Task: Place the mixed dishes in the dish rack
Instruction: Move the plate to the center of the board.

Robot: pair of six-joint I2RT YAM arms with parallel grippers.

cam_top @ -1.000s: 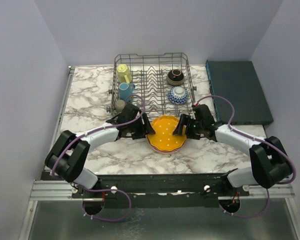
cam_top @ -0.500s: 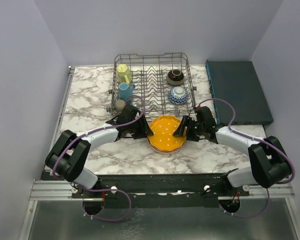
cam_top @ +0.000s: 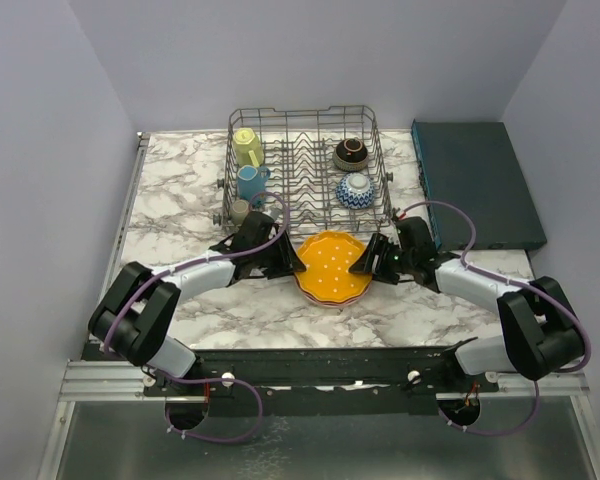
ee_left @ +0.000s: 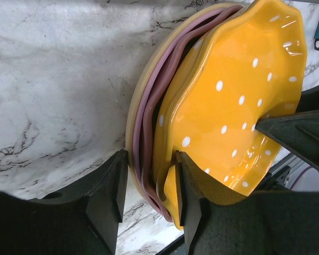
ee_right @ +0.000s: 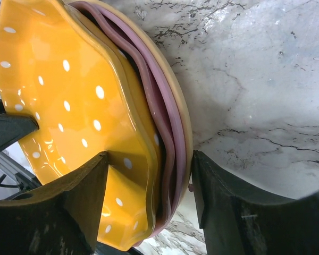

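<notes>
On the near middle of the marble table [cam_top: 180, 190], in the overhead view, a stack of plates [cam_top: 332, 268] lies flat, just near of the dish rack [cam_top: 302, 160]. The left claw [cam_top: 290, 262] is at the stack's left rim and the right claw [cam_top: 368, 263] at its right rim, so the stack sits directly between them and neither arm is nearer. The rack already holds three mugs [cam_top: 248, 180] on its left side and two bowls [cam_top: 353, 170] on its right; its middle tines are free.

In the left wrist view, the left claw [ee_left: 150, 159] straddles the whole rim, not one plate. One finger [ee_left: 109, 196] lies against the cream plate [ee_left: 131, 127] at the bottom and the other over the orange plate [ee_left: 228, 101] on top, with the pink plate [ee_left: 147, 133] between them. The jaws are close in on the stack, but I cannot tell whether they are pressing yet.

In the right wrist view, the right claw [ee_right: 149, 159] spans the same three rims from the opposite side. Its jaws are spread, with a sliver of slack beside the cream plate [ee_right: 185, 127].

The lift probably depends on both claws closing along that left-to-right line, then carrying the plates far into the rack and tipping them on edge.
</notes>
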